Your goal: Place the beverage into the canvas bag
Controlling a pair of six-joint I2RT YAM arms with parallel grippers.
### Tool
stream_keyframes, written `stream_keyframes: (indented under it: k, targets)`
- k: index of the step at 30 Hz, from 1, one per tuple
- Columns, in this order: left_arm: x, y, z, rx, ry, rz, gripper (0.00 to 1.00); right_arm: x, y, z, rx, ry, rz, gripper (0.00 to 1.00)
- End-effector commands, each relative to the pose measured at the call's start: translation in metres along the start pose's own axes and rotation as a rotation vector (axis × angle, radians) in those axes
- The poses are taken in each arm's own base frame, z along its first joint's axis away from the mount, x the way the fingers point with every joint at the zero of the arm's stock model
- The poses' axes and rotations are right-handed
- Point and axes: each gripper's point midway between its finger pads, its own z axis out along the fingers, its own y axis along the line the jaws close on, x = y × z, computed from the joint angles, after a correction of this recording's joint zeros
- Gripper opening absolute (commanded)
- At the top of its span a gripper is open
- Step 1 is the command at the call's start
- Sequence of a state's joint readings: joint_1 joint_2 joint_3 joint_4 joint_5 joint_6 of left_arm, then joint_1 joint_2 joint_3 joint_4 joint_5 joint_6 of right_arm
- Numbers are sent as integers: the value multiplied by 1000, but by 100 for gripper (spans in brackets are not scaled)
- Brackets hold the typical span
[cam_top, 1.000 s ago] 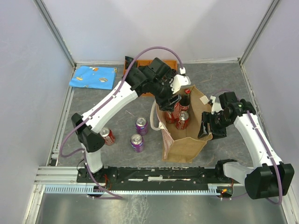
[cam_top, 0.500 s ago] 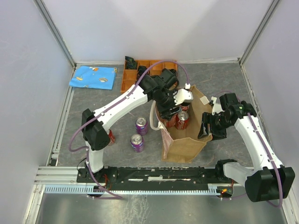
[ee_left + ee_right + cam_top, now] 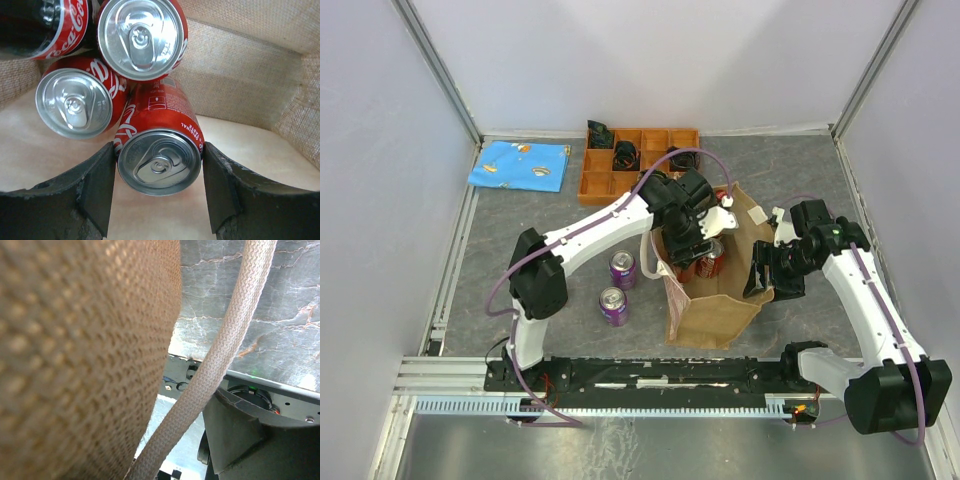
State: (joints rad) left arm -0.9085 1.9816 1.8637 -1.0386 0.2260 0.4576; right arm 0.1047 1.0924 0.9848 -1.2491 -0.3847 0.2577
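Nearly done: our left claw (image 3: 160, 167) inside canvas bag (image 3: 715, 315), jaws mid-wide, clamping red can (image 3: 159, 125); release pending. Right claw (image 3: 765, 272) at bag's 3 o'clock rim, grip we cannot tell. Purple cans (image 3: 623, 268) outside, 9 o'clock.

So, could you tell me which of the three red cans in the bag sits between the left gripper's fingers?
The Coca-Cola can lowest in the left wrist view, flanked by the left gripper; the other two cans stand beyond its fingertips.

We find the red cola can (image 3: 160, 150) inside the canvas bag (image 3: 715, 310)
Can upright, silver top facing us; tan bag stands open.
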Motion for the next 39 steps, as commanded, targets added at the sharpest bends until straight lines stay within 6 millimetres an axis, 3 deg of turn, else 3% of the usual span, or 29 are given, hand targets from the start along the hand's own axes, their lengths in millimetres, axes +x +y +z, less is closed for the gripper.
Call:
stream_keyframes:
  k: [1, 14, 23, 25, 30, 31, 36, 39]
  targets:
    - [-26, 14, 2, -84, -91, -31, 3, 12, -1, -2, 3, 28, 11, 74]
    - [4, 24, 33, -151, -10, -84, 3, 13, 0, -2, -4, 24, 10, 74]
    - [12, 28, 44, -180, 25, -110, 3, 14, 1, -2, -8, 23, 9, 74]
    - [16, 26, 46, -171, 46, -113, 13, 14, 1, -2, -8, 22, 9, 74]
    - [21, 21, 45, -154, 58, -120, 63, 14, 1, -2, -10, 23, 9, 74]
    - [21, 21, 44, -156, 57, -120, 69, 14, 1, -2, -11, 23, 10, 74]
    - [23, 18, 40, -149, 59, -119, 82, 14, 2, -2, -14, 22, 8, 74]
    - [22, 17, 37, -149, 56, -113, 84, 14, 2, -2, -14, 21, 8, 74]
